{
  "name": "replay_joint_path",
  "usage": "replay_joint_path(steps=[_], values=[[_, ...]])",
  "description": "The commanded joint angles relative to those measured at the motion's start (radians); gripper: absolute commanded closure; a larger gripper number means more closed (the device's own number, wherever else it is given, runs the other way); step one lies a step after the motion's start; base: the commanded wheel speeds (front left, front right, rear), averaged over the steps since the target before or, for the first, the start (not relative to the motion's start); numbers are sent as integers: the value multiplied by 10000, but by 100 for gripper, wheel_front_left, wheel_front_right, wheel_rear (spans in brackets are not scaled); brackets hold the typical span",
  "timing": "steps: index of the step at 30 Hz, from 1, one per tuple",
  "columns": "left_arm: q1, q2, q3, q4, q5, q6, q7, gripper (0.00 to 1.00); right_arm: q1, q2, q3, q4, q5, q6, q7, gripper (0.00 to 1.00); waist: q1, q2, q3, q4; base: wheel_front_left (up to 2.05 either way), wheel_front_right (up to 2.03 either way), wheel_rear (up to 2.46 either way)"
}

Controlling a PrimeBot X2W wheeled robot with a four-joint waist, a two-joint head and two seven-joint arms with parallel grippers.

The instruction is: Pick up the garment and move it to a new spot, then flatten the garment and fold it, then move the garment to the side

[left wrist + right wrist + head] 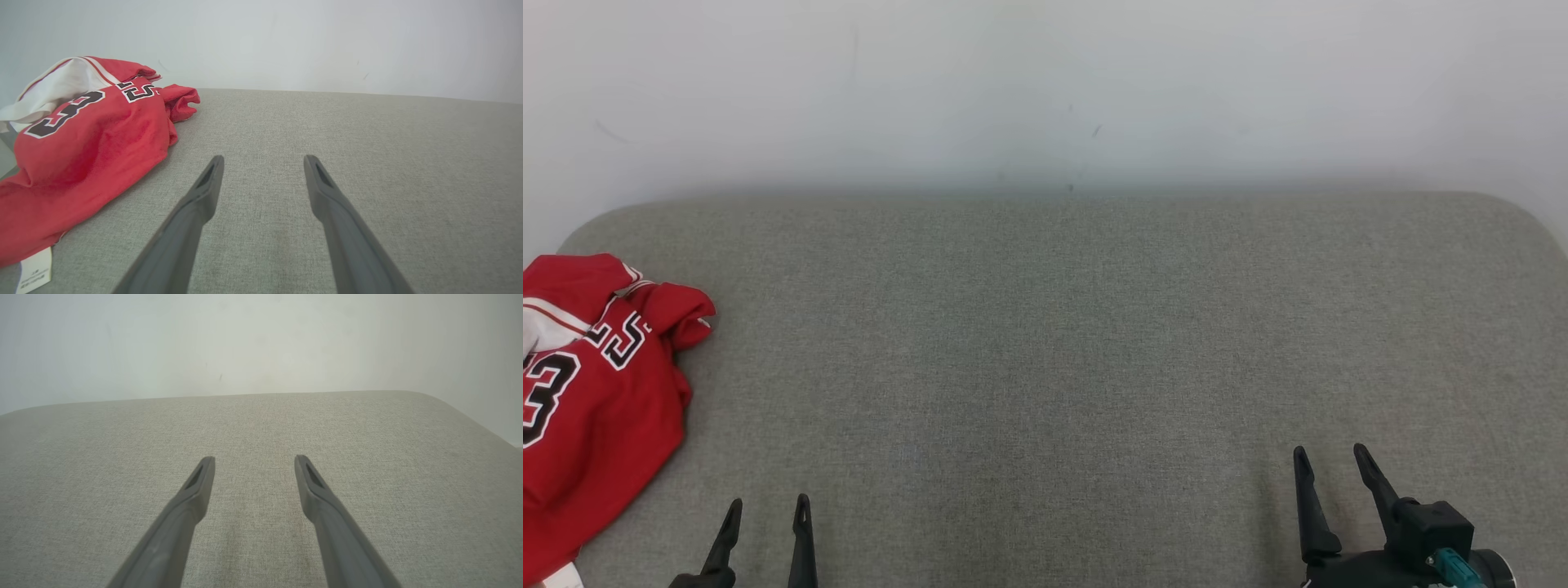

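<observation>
The garment [600,400] is a red jersey with black-and-white numbers, lying crumpled at the far left of the grey padded surface [1054,343]. In the left wrist view the garment [81,151] bulges up at the left, a white label showing at its near edge. My left gripper [768,505] stands open at the lower left, just right of the jersey and apart from it. Its fingers [204,192] hold nothing. My right gripper [1331,453] is open at the lower right, far from the jersey. Bare fabric lies between the right gripper's fingers [196,490].
A plain pale wall [1045,90] rises directly behind the surface. The surface's rounded corners show at the back left and back right, and its right edge [482,428] falls away in the right wrist view.
</observation>
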Motion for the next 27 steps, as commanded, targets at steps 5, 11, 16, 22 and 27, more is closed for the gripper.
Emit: replay_joint_path(steps=[5,11,16,22,27], values=[[164,4,77,18,482,28,-153,0,18,27,-207,4,-556,-20,-135,0,-1,0,9,-11,0,0,0],[168,-25,271,72,643,114,-199,0,19,29,-477,85,-672,-21,-181,0,-1,0,19,-19,0,0,0],[184,-35,320,46,673,91,-199,0,33,27,-512,69,-620,-21,-178,0,-1,0,28,-8,0,0,0],[201,-47,319,2,695,49,-199,0,31,28,-467,58,-568,-21,-178,0,-1,0,37,9,0,0,0],[179,-57,324,-21,702,33,-199,0,26,30,-430,39,-554,-21,-178,0,-1,0,52,43,0,0,0]])
